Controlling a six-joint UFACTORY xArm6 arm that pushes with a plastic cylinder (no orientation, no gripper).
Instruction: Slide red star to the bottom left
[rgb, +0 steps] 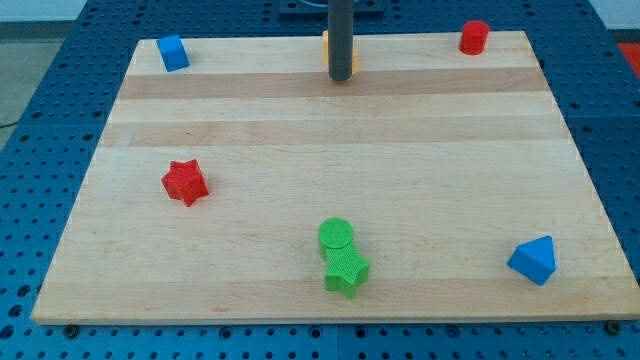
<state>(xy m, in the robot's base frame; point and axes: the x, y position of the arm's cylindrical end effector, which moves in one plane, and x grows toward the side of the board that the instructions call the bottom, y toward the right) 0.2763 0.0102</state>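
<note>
The red star (185, 182) lies on the wooden board (330, 130) at the view's left, a little below mid-height. My tip (341, 78) is at the view's top centre, far up and to the right of the red star. It stands right in front of an orange block (326, 50), which the rod mostly hides.
A blue block (173, 52) sits at the top left and a red cylinder (473, 37) at the top right. A green cylinder (336, 236) touches a green star (346, 270) at the bottom centre. A blue wedge-like block (533, 260) lies at the bottom right.
</note>
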